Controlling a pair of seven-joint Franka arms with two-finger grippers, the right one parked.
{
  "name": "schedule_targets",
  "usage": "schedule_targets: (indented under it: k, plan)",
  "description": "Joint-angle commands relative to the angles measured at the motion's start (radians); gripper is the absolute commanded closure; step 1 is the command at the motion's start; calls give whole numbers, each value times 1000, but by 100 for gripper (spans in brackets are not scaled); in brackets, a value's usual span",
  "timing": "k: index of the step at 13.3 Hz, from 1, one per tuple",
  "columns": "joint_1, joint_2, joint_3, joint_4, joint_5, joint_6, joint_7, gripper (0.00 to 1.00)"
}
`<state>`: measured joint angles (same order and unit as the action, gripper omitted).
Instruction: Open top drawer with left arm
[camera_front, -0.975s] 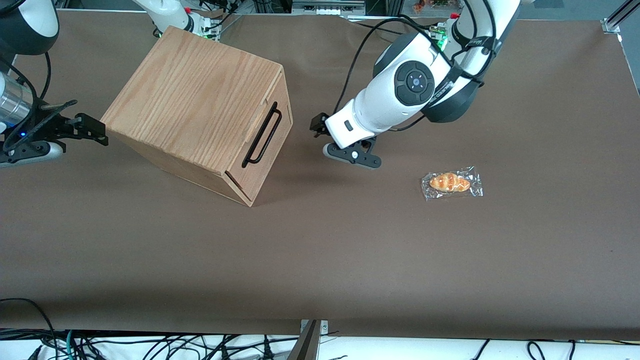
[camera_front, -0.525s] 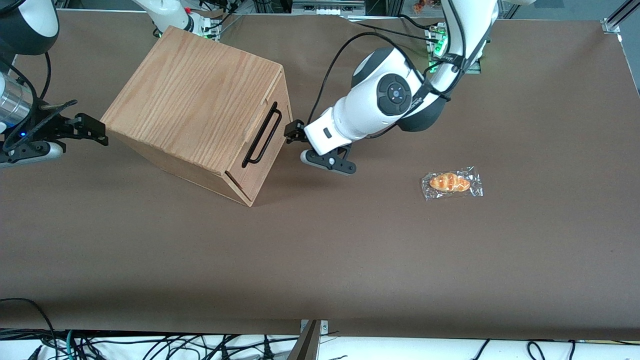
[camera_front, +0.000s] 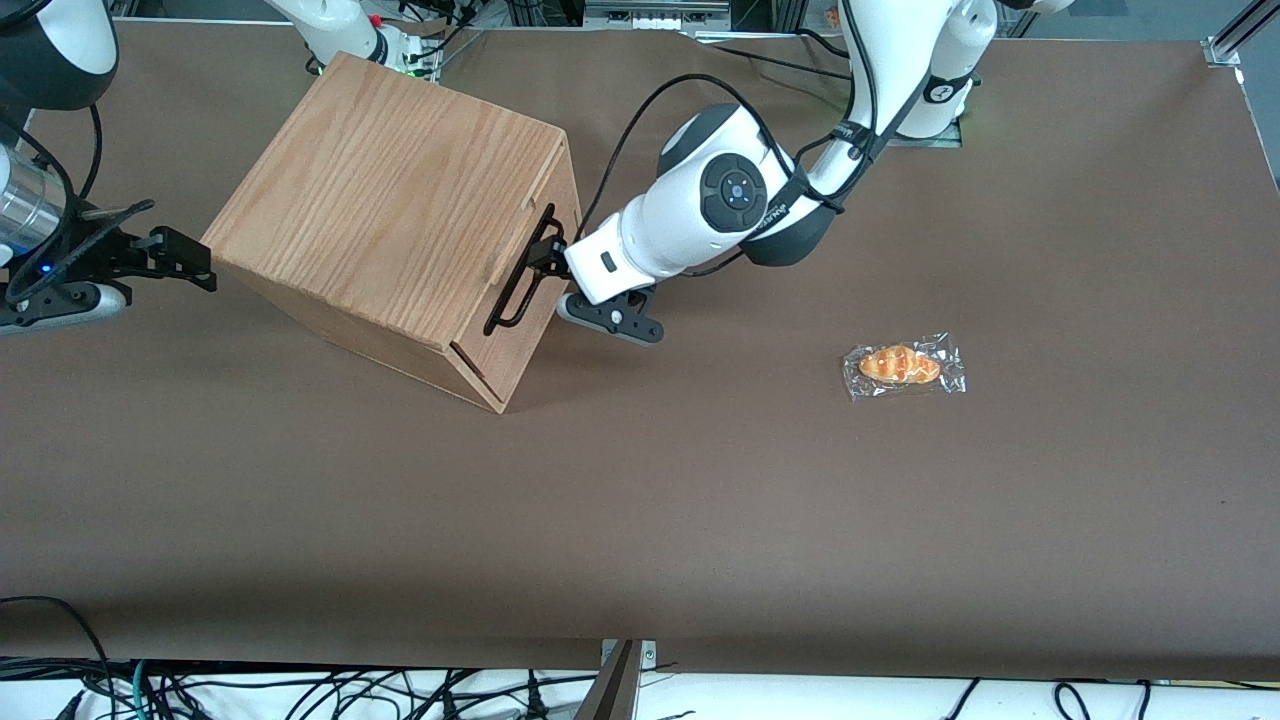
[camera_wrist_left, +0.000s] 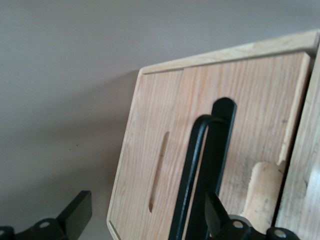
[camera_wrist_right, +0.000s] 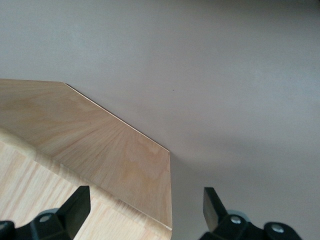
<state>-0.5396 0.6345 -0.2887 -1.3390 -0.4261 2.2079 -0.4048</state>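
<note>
Covering nearly everything in sight, the brown table (camera_front: 700, 500) spreads out under the pincer, and the biggest thing on it is the oak-grain cabinet (camera_front: 390, 200), sitting askew directly in front of the pincer, toward the parked arm's end of the table. The left arm (camera_front: 700, 215) comes next in bulk, glossy white with a round black joint cap and a black cable looping over it, slanting down to the cabinet's front face. On that face the top drawer (camera_wrist_left: 240, 135) sits right ahead of the pincer, flush with the cabinet and not pulled out as far as I can see, a narrow slot cut into the panel beside its handle. The long black bar handle (camera_front: 522, 272) runs across the drawer front, and the pincer (camera_front: 545, 260) is right up at it, level with the bar's upper half. From the wrist camera the 2 fingers (camera_wrist_left: 75, 215) stand spread wide, 1 out over bare table and the other up against the wood next to the bar, so the bar lies between them with nothing clamped yet. Smallest of all, a bread roll in a clear wrapper (camera_front: 903, 366) lies well apart from the pincer, toward the working arm's end of the table and nearer the front camera.
</note>
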Motion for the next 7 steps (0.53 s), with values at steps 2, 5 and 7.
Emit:
schedule_targets:
  k: [2, 5, 7]
  plan:
    - [-45, 34, 9, 37, -25, 25, -9, 0]
    - [-49, 51, 11, 37, -20, 35, -9, 0]
    - [-49, 53, 16, 34, -13, 35, -6, 0]
